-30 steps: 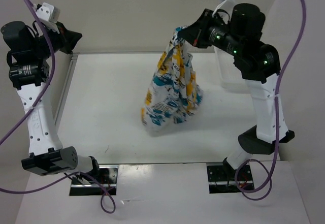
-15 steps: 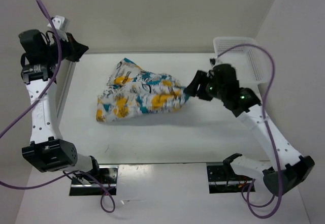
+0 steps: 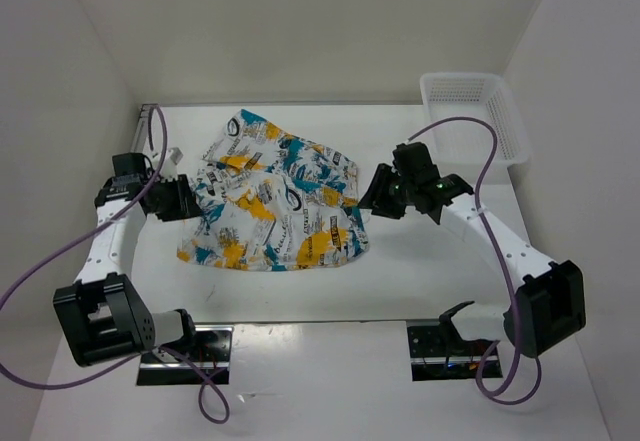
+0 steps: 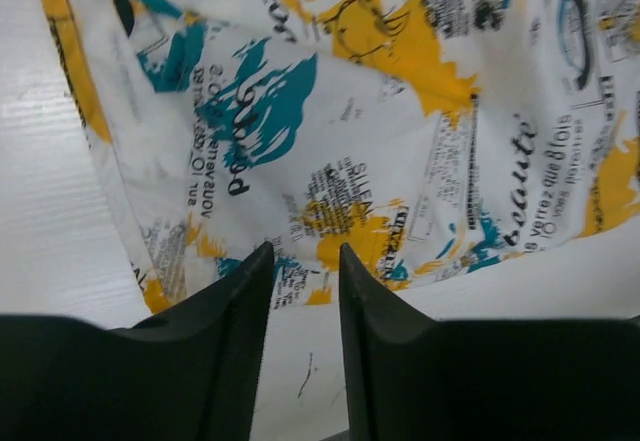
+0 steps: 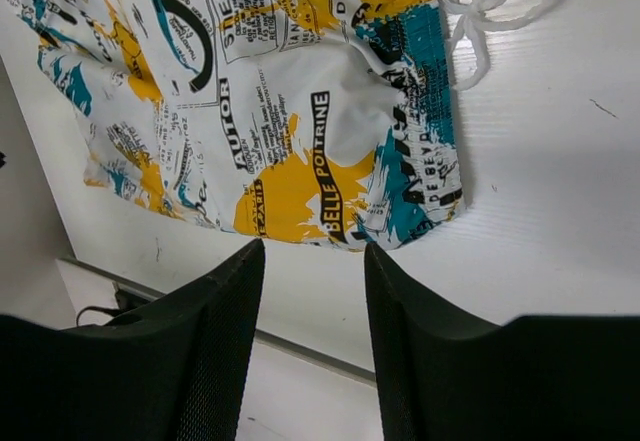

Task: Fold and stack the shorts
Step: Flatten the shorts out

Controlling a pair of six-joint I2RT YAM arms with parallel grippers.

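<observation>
The shorts [image 3: 275, 206], white with teal and orange-yellow patches and dark print, lie spread out and rumpled on the middle of the white table. My left gripper [image 3: 188, 199] is low at their left edge, open and empty. In the left wrist view the shorts [image 4: 350, 111] fill the area past the fingertips of the left gripper [image 4: 305, 253]. My right gripper [image 3: 368, 197] is at their right edge, open and empty. The right wrist view shows the shorts [image 5: 290, 101], their white drawstring [image 5: 475, 11] and the right gripper [image 5: 312, 249] just short of the hem.
A white plastic mesh basket [image 3: 470, 111] stands at the back right corner. The table's near edge with a metal strip [image 3: 320, 323] runs in front of the arm bases. White walls close in the left, back and right sides.
My right gripper lowered the hanging shorts onto the table, drew them toward the front and let go. The shorts now lie spread flat. My left arm came down from the back left to their left edge.
</observation>
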